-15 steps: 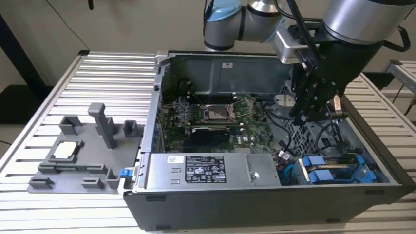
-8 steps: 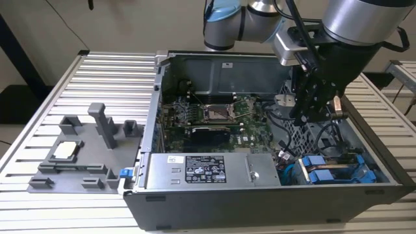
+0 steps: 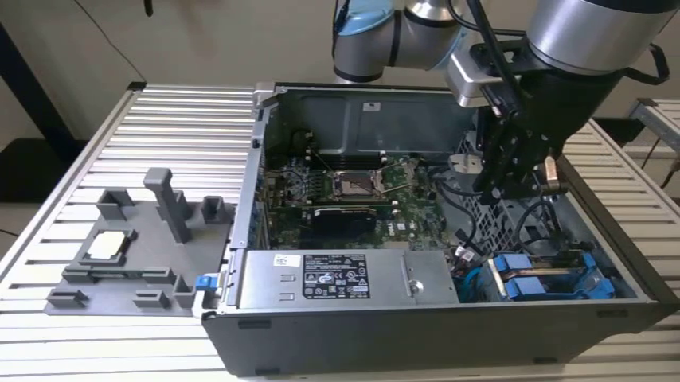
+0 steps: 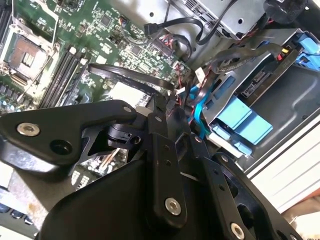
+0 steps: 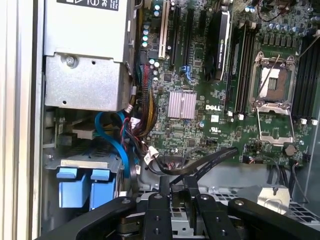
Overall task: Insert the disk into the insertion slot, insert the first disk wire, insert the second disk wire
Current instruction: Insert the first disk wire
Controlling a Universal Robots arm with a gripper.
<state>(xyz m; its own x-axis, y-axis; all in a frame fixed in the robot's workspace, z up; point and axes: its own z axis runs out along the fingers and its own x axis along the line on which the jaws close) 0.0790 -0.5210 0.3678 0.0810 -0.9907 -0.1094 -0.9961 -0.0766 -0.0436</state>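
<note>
**Hand pinching a black wire inside the open computer case**

Black fingers (image 5: 165, 192) of the hand (image 5: 178, 183) are standing nearly together in the first wrist view. A flat black wire (image 5: 210, 159) is running down to their tips, so the hand is gripping that wire's end with only a narrow gap between the fingers. In the second wrist view the same wire is arching over the motherboard (image 4: 115, 30) and ending right at the tips. In the exterior view the hand is hanging tips-down from the arm (image 3: 590, 32) inside the computer case (image 3: 425, 334). It is hovering near the case wall on the exterior view's right, just above a tangle of cables.

Beyond the tips, a blue wire (image 5: 120, 145) is curving from beside the power supply (image 5: 85, 75) toward the drive cage. The disk (image 3: 526, 288) is sitting in the insertion slot (image 5: 82, 163) at the case's near corner on the exterior view's right, with its blue handle tabs showing at the opening. The power supply is lying along the case's near wall, just beside that cage, and the motherboard is covering the case's floor behind it.

The case is lying on its side on the slatted table (image 3: 181, 119). A grey fixture tray (image 3: 127, 255) is resting on the table just beside the case wall on the exterior view's left.
</note>
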